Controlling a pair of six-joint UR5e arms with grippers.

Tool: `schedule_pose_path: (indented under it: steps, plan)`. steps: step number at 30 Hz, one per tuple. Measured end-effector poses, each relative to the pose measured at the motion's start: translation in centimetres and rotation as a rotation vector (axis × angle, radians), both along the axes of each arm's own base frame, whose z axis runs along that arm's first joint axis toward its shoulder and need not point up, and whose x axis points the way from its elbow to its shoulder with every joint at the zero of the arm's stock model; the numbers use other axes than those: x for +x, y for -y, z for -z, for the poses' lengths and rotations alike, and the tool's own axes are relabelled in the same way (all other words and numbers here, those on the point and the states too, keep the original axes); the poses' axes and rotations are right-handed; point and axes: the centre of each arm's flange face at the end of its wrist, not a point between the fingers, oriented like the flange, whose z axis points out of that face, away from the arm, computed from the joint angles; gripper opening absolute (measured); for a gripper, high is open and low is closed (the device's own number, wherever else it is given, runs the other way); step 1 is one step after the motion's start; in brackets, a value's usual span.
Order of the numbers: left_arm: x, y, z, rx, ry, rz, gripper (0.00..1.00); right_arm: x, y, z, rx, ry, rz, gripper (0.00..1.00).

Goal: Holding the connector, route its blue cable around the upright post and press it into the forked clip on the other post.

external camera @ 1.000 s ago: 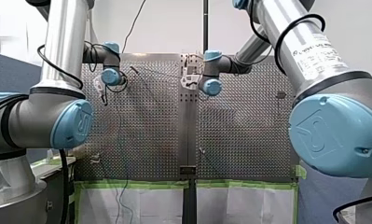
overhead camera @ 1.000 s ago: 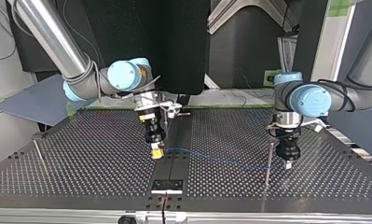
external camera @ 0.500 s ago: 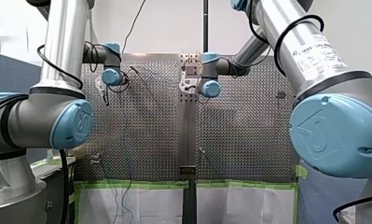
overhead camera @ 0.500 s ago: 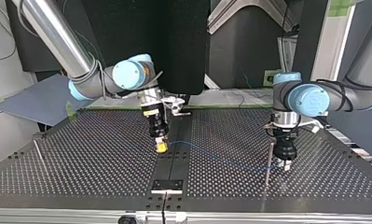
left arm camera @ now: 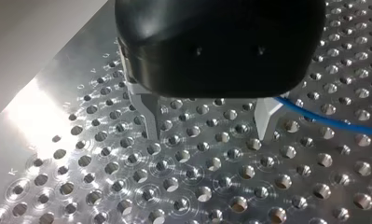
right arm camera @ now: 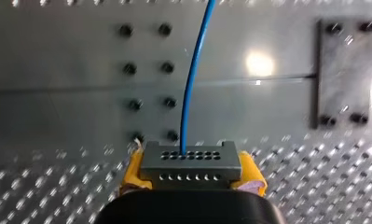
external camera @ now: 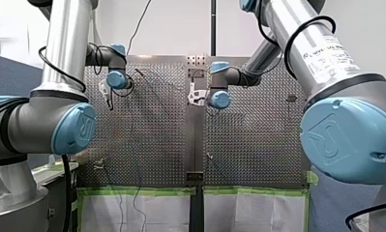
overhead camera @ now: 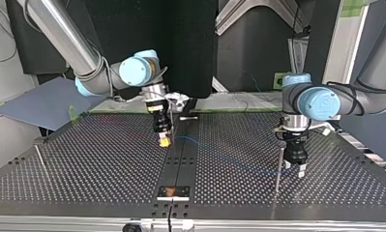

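Observation:
My right gripper (right arm camera: 190,186) is shut on the grey connector (right arm camera: 190,161), which sits between its yellow pads (right arm camera: 133,170). The blue cable (right arm camera: 193,79) leaves the connector and runs ahead over the table. In the top view my right gripper (overhead camera: 164,140) hovers over the table's centre strip, and the cable (overhead camera: 229,162) runs from it to a thin upright post (overhead camera: 279,166). My left gripper (overhead camera: 296,167) hangs just beside that post. Its metal fingers (left arm camera: 148,116) stand open with nothing between them, and the cable (left arm camera: 323,119) passes outside one fingertip.
A second thin post (overhead camera: 39,157) stands at the top view's left. A small bolted plate (overhead camera: 173,192) lies on the centre strip near that view's front edge. The perforated table (overhead camera: 98,169) lies between the posts. Black wires hang off its near edge in the front view.
My left gripper has opened and let go of the cable beside the post. My right gripper has carried the connector away from the top view's camera, drawing the cable along.

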Motion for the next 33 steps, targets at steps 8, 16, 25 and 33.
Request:
schedule_pose_path:
  steps: [8,16,25,33]
  plan:
    - [0.0,0.0,0.1,-0.003,0.000,0.002,1.00,-1.7,-0.6,3.1,0.009,-0.016,0.059,0.00]
    - [0.5,0.2,1.5,-0.014,-0.025,0.013,1.00,-3.6,-1.7,6.1,0.027,-0.055,0.131,0.00]
    - [0.8,0.5,2.5,-0.016,-0.044,0.021,1.00,-5.5,-2.8,8.8,0.048,-0.073,0.200,0.00]
    - [0.7,0.7,2.6,-0.029,-0.045,0.033,1.00,-7.9,-4.2,11.6,0.094,-0.114,0.274,0.00]
